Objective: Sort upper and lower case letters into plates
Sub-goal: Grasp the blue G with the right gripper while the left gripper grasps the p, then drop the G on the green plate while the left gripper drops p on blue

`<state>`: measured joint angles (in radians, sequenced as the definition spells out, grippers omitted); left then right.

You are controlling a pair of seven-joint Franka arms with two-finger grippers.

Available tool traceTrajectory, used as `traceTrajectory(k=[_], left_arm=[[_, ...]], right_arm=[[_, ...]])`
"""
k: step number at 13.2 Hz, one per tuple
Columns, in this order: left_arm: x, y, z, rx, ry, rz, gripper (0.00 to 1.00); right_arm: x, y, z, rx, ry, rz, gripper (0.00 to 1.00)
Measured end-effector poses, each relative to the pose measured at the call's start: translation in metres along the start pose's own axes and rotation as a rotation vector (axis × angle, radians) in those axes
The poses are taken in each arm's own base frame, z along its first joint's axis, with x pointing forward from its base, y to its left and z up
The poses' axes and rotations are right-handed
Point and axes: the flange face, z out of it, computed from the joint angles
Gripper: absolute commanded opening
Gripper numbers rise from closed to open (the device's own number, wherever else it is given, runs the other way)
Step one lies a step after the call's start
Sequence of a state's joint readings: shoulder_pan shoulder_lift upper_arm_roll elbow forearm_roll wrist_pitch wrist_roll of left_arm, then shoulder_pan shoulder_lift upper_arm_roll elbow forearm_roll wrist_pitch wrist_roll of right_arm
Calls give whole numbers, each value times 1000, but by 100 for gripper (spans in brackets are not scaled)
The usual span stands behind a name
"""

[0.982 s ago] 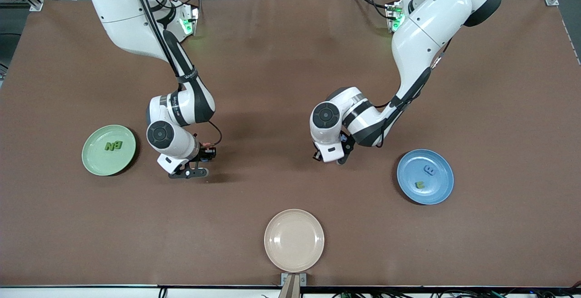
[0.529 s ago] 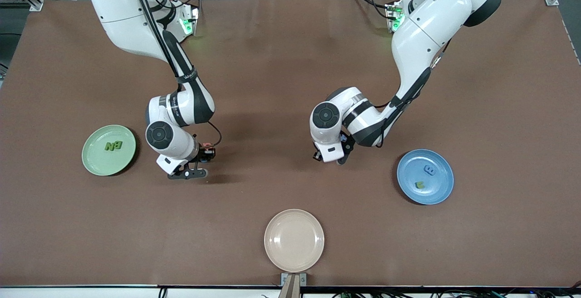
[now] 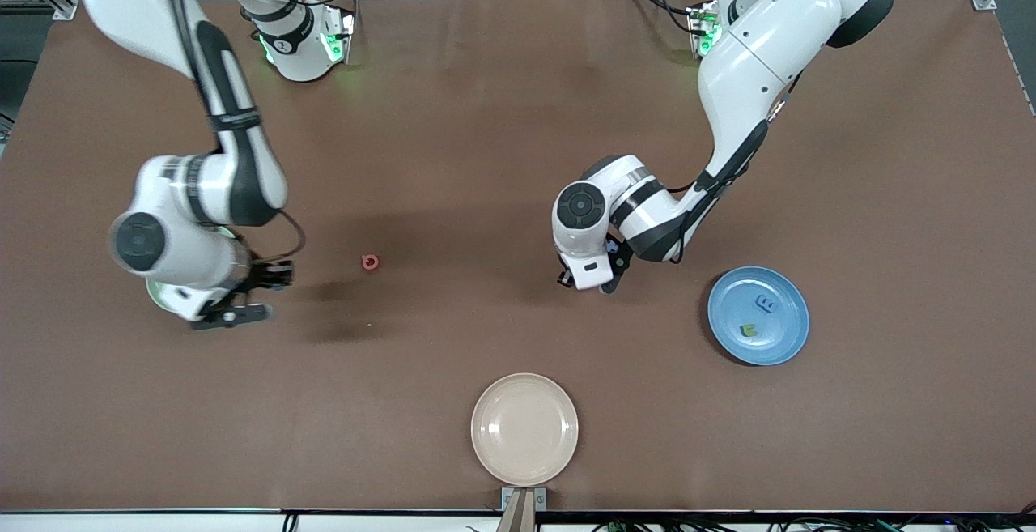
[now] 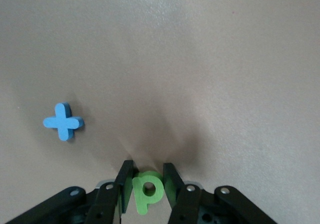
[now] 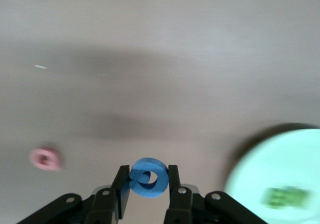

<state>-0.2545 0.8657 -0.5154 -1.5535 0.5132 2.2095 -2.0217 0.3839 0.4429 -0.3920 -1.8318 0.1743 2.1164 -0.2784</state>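
Right end effector [image 3: 235, 315] w/ blue letter [image 5: 147, 177] clamped has swung to green plate [image 5: 280, 179], drop next; left end effector [image 4: 145, 184] pinches green p [image 4: 146, 190].

high front camera faces robots; wrist cameras look down, close to table [image 3: 502, 151]

My right arm reaches down from its base at the table's top edge toward the right arm's end, elbow bent, wrist low. My right gripper [image 5: 145, 181] hangs over the rim of the mint green plate [image 5: 280, 179], fingers [image 5: 122, 189] clamped on a blue letter [image 5: 147, 177] e. My left arm folds down from its own base to mid-table. My left gripper [image 4: 146, 189] sits low over the tabletop, fingers [image 4: 172, 186] pinched on a green letter p [image 4: 147, 190].
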Motion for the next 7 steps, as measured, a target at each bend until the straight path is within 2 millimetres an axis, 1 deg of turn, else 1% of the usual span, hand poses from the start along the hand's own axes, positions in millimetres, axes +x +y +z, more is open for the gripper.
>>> traceTrajectory(k=[1, 2, 3, 4, 5, 6, 7], left_arm=[[-1, 0, 0, -6, -3, -4, 0], [-2, 1, -1, -10, -5, -16, 0], [-2, 1, -1, -14, -7, -23, 0], [-2, 2, -2, -19, -10, -25, 0], [-1, 3, -3, -25, -12, -27, 0], [3, 5, -5, -31, -11, -32, 0], [12, 8, -7, -39, -5, -35, 0]], right_arm=[[-8, 35, 2, -1, -4, -19, 20], [-17, 65, 6, 4, -11, -27, 20], [-26, 89, 12, 9, -17, -28, 20], [-34, 108, 18, 12, -20, -23, 20], [-40, 119, 26, 10, -18, -13, 20], [-44, 124, 35, 5, -14, -7, 20], [-47, 124, 46, -5, -7, -4, 20]])
